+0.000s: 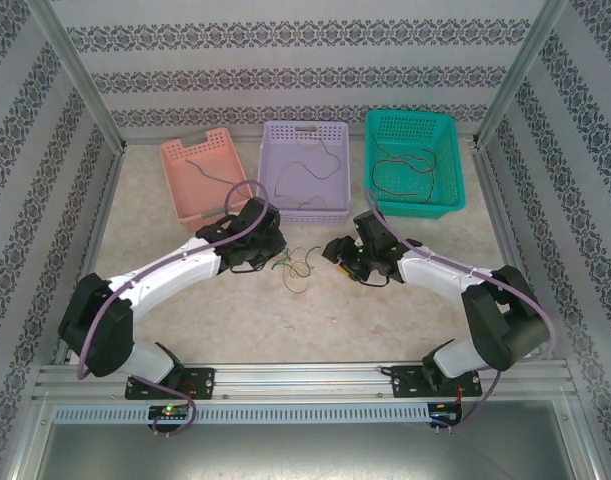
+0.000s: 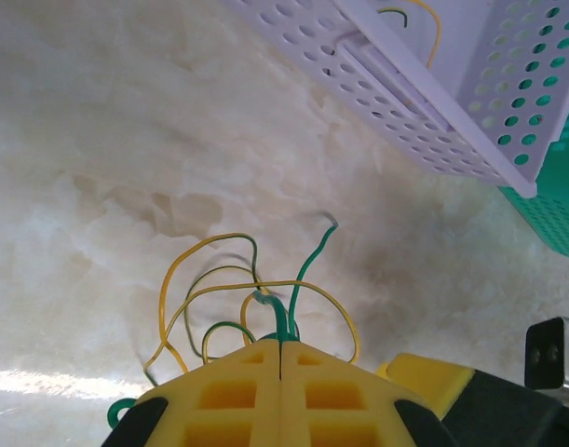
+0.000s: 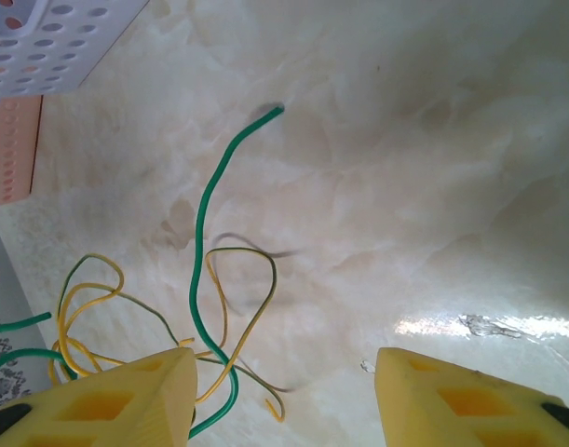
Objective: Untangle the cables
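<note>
Cables, a green and a yellow one looped together, lie on the surface between the two arms, just before the lilac basket. Left jaws are clamped on the green cable where the loops cross; its free end runs away from them toward the basket. Right jaws stand apart, empty, near the tangle's other side
</note>
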You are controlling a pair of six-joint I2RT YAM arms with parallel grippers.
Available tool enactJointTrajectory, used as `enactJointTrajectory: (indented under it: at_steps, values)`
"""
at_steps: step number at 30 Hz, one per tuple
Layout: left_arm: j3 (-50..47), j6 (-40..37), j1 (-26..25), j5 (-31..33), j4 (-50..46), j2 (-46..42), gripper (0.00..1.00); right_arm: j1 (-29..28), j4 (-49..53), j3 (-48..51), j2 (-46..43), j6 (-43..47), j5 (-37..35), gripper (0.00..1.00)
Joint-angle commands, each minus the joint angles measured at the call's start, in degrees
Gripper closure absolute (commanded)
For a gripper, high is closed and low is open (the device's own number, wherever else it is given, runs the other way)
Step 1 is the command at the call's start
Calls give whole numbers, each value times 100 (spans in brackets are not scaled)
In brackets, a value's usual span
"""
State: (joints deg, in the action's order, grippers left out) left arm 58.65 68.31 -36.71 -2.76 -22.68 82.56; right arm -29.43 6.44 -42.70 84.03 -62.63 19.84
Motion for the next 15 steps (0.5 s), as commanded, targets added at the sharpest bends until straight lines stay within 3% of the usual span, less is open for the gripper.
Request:
enactJointTrajectory:
  at_steps: [1, 7, 15]
  values:
    - [-172, -520, -83, -38, 691, -491, 100, -114, -94, -153, -212, 41, -137, 45]
    - [-713, -738, -73, -798, 2409, -699, 100, -120, -795, -71, -530, -663, -59, 42]
    - [-544, -793, -95, -761, 2251, -547, 100, -225, -640, -379, -1005, -572, -152, 44]
